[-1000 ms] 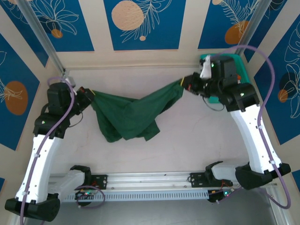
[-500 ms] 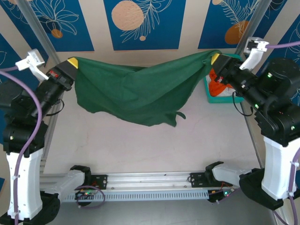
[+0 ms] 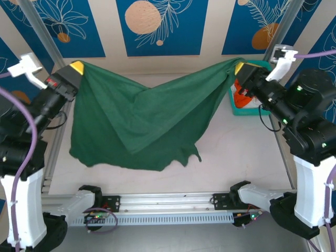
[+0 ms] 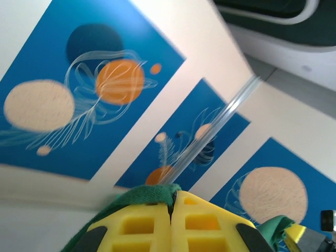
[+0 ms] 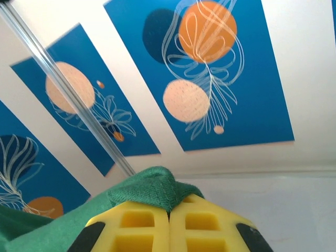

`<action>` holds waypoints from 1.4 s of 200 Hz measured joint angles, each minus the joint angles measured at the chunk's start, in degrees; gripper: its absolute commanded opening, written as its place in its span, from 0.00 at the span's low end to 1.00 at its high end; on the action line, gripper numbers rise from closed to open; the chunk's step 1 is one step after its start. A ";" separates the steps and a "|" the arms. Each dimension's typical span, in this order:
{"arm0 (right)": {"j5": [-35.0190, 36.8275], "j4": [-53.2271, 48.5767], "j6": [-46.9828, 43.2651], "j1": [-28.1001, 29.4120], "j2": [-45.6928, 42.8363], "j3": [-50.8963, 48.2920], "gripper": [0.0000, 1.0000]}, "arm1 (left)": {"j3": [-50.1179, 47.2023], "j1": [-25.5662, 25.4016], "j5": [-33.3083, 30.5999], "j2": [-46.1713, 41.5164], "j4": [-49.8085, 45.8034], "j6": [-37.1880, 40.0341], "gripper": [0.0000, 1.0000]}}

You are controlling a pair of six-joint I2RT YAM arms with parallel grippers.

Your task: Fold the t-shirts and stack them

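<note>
**Left hand (image 3: 77,67) and right hand (image 3: 240,67) pinch large dark green soft cloth t-shirt (image 3: 136,126), newly spread**

Finding 1. One second ago the garment hung low and bunched between the arms. It now hangs as a broad sheet from two raised points, and its lower edge has dropped closer to the near rail than half a second ago. Creases and an overlapping fold remain across the middle.

Finding 2. Both wrist views show yellow pads pressed together with green cloth trapped at the tips.

Assessment: the shirt is opened out but not yet laid on the pale table (image 3: 236,157). Folding has not begun.

Finding 3. A teal plastic mesh basket (image 3: 247,112) sits just beneath the right hand, with a bright orange cloth garment (image 3: 242,98) inside, awaiting its turn.

Finding 4. No brand, label or lettering is legible. The blue wall panels (image 3: 157,26) carry only circles and leaf outlines.
</note>
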 measured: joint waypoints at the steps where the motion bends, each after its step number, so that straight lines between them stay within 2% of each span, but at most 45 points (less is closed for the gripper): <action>1: -0.02 0.02 0.00 0.00 0.09 -0.11 0.00 | -0.13 0.00 -0.02 0.13 -0.04 -0.07 0.00; 42: -1.29 2.89 0.02 -1.42 7.82 -4.00 0.00 | -2.34 0.00 -0.44 12.09 -2.91 -1.01 0.00; 63: -5.33 4.50 0.22 -3.54 15.93 -2.19 0.00 | 2.36 0.13 -0.35 22.14 -5.14 -0.15 0.00; 74: -7.85 4.61 0.52 -4.63 21.84 1.99 0.00 | 8.44 0.22 -0.15 27.82 -7.30 1.18 0.00; 99: -12.85 3.69 1.77 -6.71 35.80 18.43 0.00 | 29.94 0.24 0.50 39.69 -12.46 5.51 0.00; 112: -14.29 2.36 1.73 -7.17 41.35 28.33 0.00 | 37.00 0.26 0.74 41.03 -12.76 7.39 0.00; 127: -15.85 1.44 1.31 -7.48 43.43 34.64 0.00 | 38.53 0.33 1.16 38.14 -12.44 8.74 0.00; 141: -17.29 1.07 1.11 -7.56 41.31 34.16 0.00 | 32.15 0.33 1.18 31.28 -10.67 9.35 0.00; 160: -19.21 1.29 0.94 -7.56 34.25 24.83 0.00 | 14.16 0.33 0.85 17.84 -6.93 9.49 0.00; 169: -19.87 1.38 0.90 -7.56 29.83 17.68 0.00 | 4.55 0.33 0.42 11.47 -6.56 8.96 0.07; 177: -20.33 2.08 0.90 -7.52 26.32 11.17 0.01 | -3.78 0.35 -0.26 5.90 -6.40 8.22 0.17; 182: -20.48 2.43 0.90 -7.52 24.06 6.78 0.04 | -8.55 0.33 -0.90 2.73 -6.91 8.00 0.17; 189: -20.61 2.78 0.87 -7.52 21.14 0.44 0.13 | -14.71 0.33 -1.88 -1.18 -8.20 7.02 0.17; 196: -20.52 2.86 0.98 -7.52 18.49 -5.95 0.31 | -20.31 0.33 -3.37 -4.50 -9.94 6.21 0.21; 209: -19.61 2.38 0.96 -7.58 15.06 -16.46 0.56 | -28.76 0.35 -7.06 -9.29 -14.91 4.68 0.51; 217: -18.67 1.18 0.98 -7.72 14.10 -21.40 0.65 | -33.27 0.37 -10.03 -11.89 -18.01 3.10 0.59; 229: -16.92 -1.25 1.40 -8.24 13.86 -26.99 0.69 | -37.75 0.39 -13.90 -14.40 -22.62 1.88 0.71; 240: -14.88 -3.65 1.70 -8.92 13.97 -30.34 0.70 | -39.41 0.42 -17.07 -16.04 -25.79 0.50 0.75; 263: -11.56 -7.45 4.33 -12.46 13.27 -34.97 0.76 | -38.71 0.50 -22.51 -16.79 -28.13 0.90 0.77; 280: -10.32 -7.76 6.49 -15.15 11.34 -37.90 0.75 | -37.97 0.55 -23.19 -15.02 -26.86 1.77 0.77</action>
